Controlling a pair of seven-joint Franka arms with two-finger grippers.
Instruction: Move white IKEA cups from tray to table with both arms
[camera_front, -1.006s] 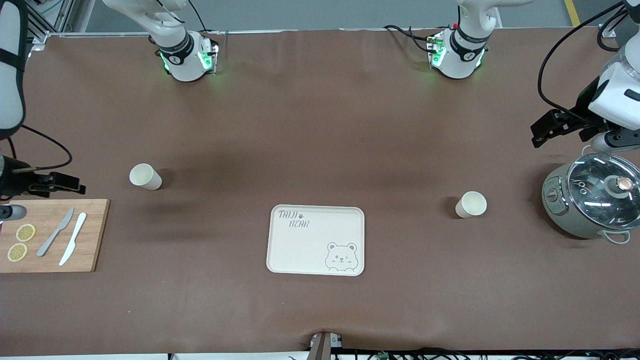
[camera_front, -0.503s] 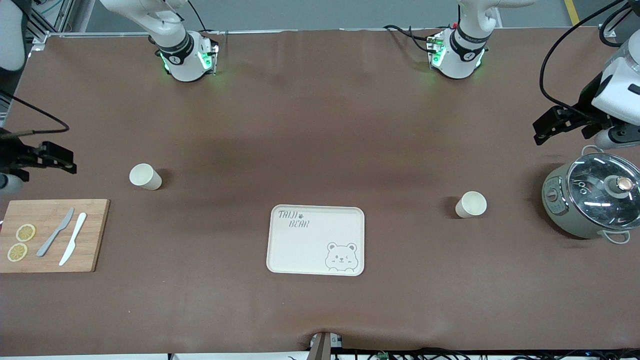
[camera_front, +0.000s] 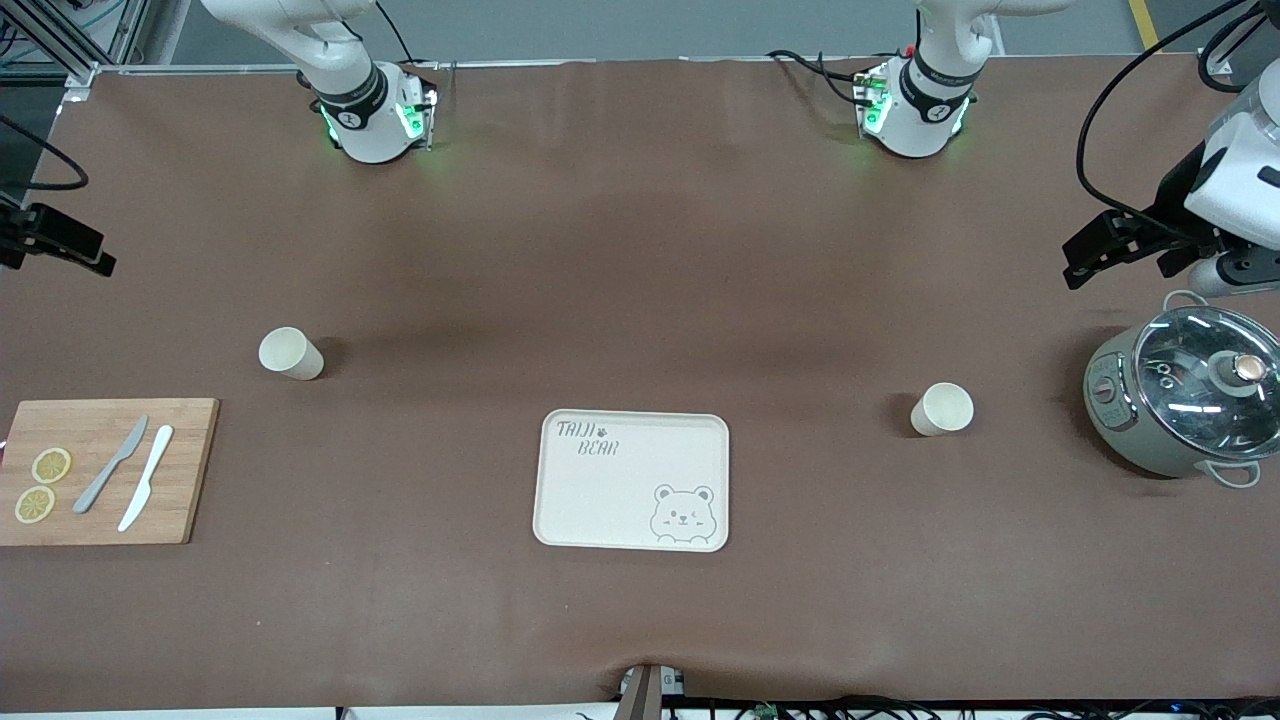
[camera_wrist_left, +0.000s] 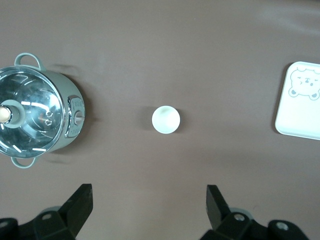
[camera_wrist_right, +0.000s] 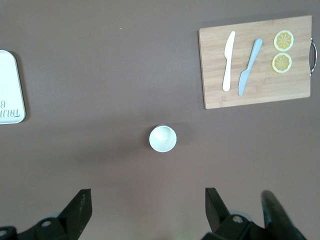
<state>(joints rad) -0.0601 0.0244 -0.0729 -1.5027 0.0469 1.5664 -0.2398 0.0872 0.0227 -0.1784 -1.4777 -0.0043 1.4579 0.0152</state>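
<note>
Two cream-white cups stand upright on the brown table. One cup is toward the right arm's end and also shows in the right wrist view. The other cup is toward the left arm's end, beside the pot, and shows in the left wrist view. My right gripper is up in the air over the table's edge, open and empty. My left gripper is up over the table near the pot, open and empty. Neither gripper touches a cup.
A white bear tray lies mid-table, nearer the front camera than the cups. A grey-green pot with a glass lid stands at the left arm's end. A wooden board with two knives and lemon slices lies at the right arm's end.
My right gripper has moved from over the board's edge toward the robots' bases, away from the board. My left gripper has shifted only slightly. The cups have not moved.
</note>
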